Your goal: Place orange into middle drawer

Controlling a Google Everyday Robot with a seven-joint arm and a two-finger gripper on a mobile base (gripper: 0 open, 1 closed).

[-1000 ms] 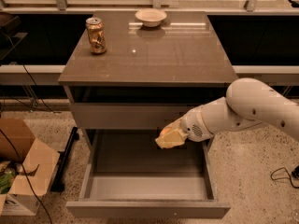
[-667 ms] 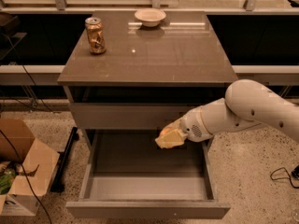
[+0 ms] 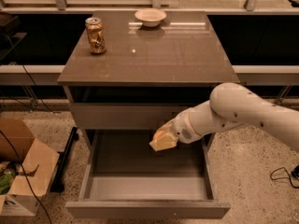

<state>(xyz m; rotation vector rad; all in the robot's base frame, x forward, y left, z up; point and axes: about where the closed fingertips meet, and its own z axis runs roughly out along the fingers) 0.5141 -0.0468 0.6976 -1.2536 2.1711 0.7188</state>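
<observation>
Hardly moved, tool (image 3: 163, 141) clamps orange (image 3: 159, 135); open middle drawer (image 3: 145, 190) below, its side walls well apart.

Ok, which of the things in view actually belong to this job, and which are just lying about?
Part of the job:
- orange, held in the claw
- middle drawer, pulled open below the claw

Just lying about:
- golden can and white bowl, both on the cabinet top
- cardboard box, on the floor at left
</observation>
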